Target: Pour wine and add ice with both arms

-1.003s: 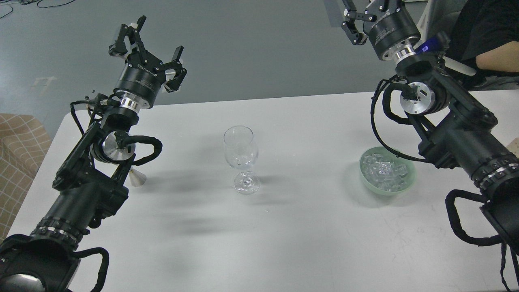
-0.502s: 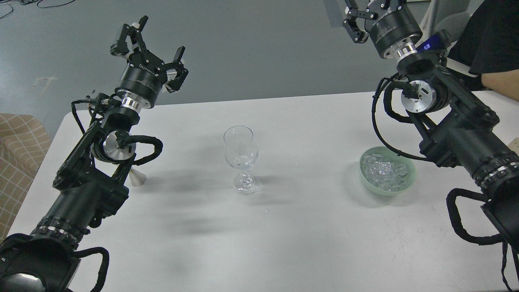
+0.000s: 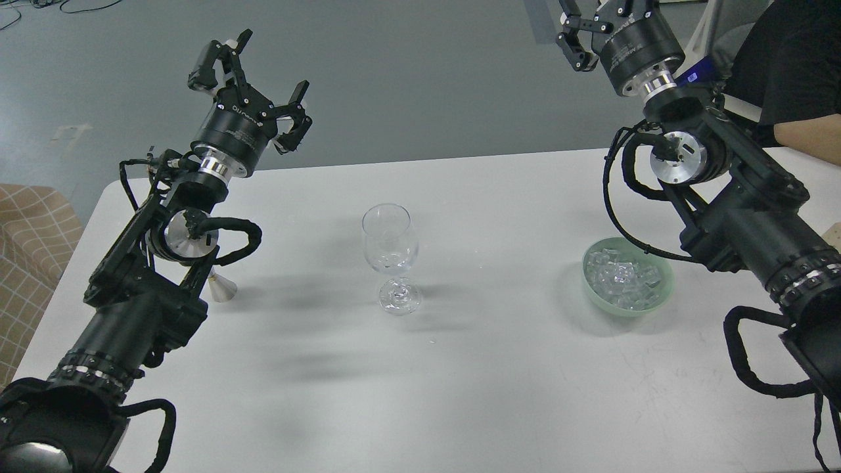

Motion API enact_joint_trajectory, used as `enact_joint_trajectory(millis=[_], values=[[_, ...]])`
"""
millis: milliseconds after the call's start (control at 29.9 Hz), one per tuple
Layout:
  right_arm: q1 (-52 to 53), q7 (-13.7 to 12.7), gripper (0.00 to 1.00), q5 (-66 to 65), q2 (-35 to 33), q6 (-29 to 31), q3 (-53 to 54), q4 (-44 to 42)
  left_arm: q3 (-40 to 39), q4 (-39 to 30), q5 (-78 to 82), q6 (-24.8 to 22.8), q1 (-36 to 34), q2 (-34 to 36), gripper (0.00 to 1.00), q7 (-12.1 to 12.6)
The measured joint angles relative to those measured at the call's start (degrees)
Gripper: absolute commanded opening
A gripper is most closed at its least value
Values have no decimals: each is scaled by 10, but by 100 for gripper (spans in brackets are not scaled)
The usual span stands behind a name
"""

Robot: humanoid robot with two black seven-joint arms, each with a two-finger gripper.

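Observation:
An empty clear wine glass stands upright in the middle of the white table. The ice, several small clear cubes, lies in a pale green bowl at the right. My left gripper is raised over the table's far left edge, open and empty, well left of and beyond the glass. My right gripper is high beyond the far right edge, partly cut off by the top of the view; its visible fingers are spread and hold nothing. No wine bottle shows.
A small silver cone stands on the table, partly behind my left arm. A person in black sits at the far right, with a bare forearm at the table edge. A beige checked seat is at the left.
My left gripper has moved slightly down and to the right. My right gripper has not moved. The person's forearm has shifted. Glass and bowl have not moved.

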Motion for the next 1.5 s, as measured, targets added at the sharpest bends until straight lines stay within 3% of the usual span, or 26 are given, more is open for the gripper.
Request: enact_joint_trajectory(millis=[401, 602, 869, 1036, 1137, 1204, 1337, 1505], values=[[3, -4, 100, 1, 0, 0, 0, 0, -2, 0, -11, -15, 0, -6, 99, 10], [4, -7, 100, 1, 0, 0, 0, 0, -3, 0, -32, -19, -1, -6, 98, 48], [6, -8, 100, 0, 0, -5, -2, -1, -21, -9, -77, -17, 1, -3, 94, 65], [6, -11, 100, 0, 1, -8, -3, -1, -55, -89, -113, 26, 43, 13, 94, 119], [5, -12, 100, 0, 2, -9, -3, -1, -93, -172, -139, 75, 89, 34, 94, 162], [5, -12, 100, 0, 2, -10, -3, -1, -115, -222, -150, 98, 120, 44, 94, 177], [5, -15, 100, 0, 2, -15, -3, -1, -144, -311, -165, 149, 188, 72, 94, 184], [5, -16, 100, 1, 2, -17, -3, 0, -187, -363, -204, 166, 283, 92, 94, 185]])
